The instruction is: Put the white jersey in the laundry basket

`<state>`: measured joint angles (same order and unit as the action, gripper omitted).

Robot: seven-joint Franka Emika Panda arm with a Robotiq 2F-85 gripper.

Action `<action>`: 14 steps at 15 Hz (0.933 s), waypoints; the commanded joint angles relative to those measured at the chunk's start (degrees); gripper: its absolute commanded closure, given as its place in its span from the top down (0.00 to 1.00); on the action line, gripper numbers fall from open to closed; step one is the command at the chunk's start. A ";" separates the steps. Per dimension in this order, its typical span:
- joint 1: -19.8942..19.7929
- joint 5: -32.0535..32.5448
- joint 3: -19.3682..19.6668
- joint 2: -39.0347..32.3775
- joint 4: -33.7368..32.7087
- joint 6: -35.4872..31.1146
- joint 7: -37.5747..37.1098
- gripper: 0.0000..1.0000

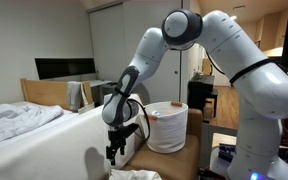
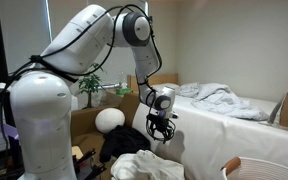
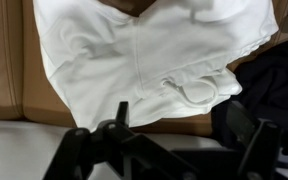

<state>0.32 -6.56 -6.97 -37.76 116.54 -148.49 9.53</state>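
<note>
The white jersey (image 3: 134,55) lies rumpled on a brown surface and fills the upper part of the wrist view; a cord loop shows at its near edge. It also appears as a white heap in both exterior views (image 2: 144,165) (image 1: 134,175). My gripper (image 3: 179,125) hangs above it, pointing down (image 1: 117,150) (image 2: 162,128). Its jaws are open with nothing between them. The laundry basket (image 1: 167,127) is a round white bucket standing just beyond the gripper. Its rim with a tan handle (image 2: 234,165) shows at a lower corner of an exterior view.
A bed with a rumpled white sheet (image 1: 19,120) (image 2: 224,100) runs beside the arm. A dark garment (image 3: 274,80) (image 2: 124,145) lies next to the jersey. A white round object (image 2: 109,120) and a plant (image 2: 89,88) stand behind.
</note>
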 commanded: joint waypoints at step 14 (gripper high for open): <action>5.85 4.64 4.66 -26.71 -24.87 3.64 -7.24 1.00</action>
<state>4.86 -3.79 -3.25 -60.56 96.85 -147.82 4.92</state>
